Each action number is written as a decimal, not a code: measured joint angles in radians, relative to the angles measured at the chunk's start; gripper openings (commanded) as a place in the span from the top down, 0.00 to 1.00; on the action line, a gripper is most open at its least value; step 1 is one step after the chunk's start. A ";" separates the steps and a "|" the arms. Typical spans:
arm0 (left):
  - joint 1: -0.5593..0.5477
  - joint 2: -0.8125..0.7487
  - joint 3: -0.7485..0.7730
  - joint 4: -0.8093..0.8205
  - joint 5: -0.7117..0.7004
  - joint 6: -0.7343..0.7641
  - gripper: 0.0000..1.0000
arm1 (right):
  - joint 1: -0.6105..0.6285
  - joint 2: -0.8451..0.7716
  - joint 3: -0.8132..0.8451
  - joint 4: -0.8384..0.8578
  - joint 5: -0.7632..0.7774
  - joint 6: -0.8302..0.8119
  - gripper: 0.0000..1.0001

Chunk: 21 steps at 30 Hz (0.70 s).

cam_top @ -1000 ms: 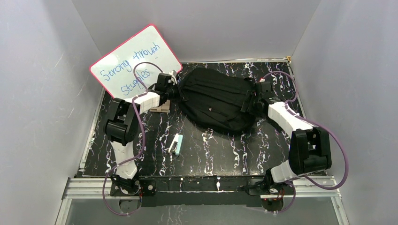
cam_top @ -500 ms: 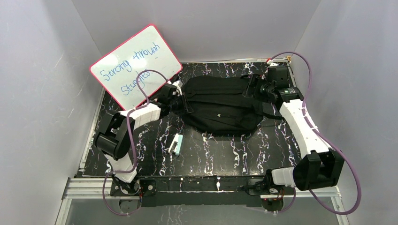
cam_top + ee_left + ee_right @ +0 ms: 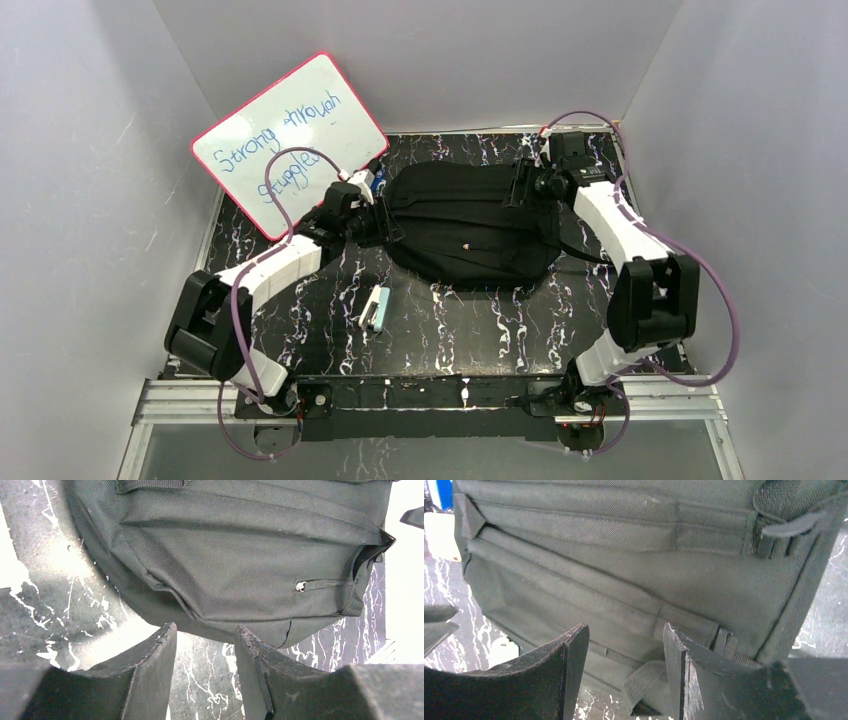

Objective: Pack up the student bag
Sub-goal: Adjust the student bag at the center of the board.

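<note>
The student bag (image 3: pixel 470 225), a black soft backpack, lies flat across the back middle of the table. My left gripper (image 3: pixel 378 215) is at its left end. In the left wrist view that gripper (image 3: pixel 206 630) is open, with only the marbled tabletop between its fingers and the bag's edge (image 3: pixel 240 555) just past the tips. My right gripper (image 3: pixel 525 190) is at the bag's right back end. Seen from the right wrist, this gripper (image 3: pixel 624 630) is open, facing the bag's side (image 3: pixel 624 555). A webbing strap (image 3: pixel 644 680) lies loose low between the fingers.
A pink-framed whiteboard (image 3: pixel 290 135) with blue writing leans against the back left wall. A pale green stapler (image 3: pixel 375 308) lies on the table in front of the bag. Grey walls close in on three sides. A small blue item (image 3: pixel 374 181) sits by the bag's left end.
The left gripper has opened and let go of the bag's left end. The bag has settled flatter. The right arm moved back and slightly left and its jaws narrowed slightly.
</note>
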 measured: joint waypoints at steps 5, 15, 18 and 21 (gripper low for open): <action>0.000 -0.065 -0.048 -0.014 -0.031 0.000 0.51 | 0.000 0.113 0.040 0.019 -0.010 -0.008 0.30; 0.000 -0.082 -0.069 -0.035 -0.066 0.000 0.47 | 0.006 0.155 0.037 0.039 -0.047 -0.027 0.17; 0.000 -0.082 -0.069 -0.036 -0.071 0.001 0.47 | 0.015 0.155 0.024 0.039 -0.056 -0.039 0.16; 0.000 -0.082 -0.069 -0.036 -0.079 0.004 0.47 | 0.027 0.151 -0.007 0.047 -0.060 -0.049 0.16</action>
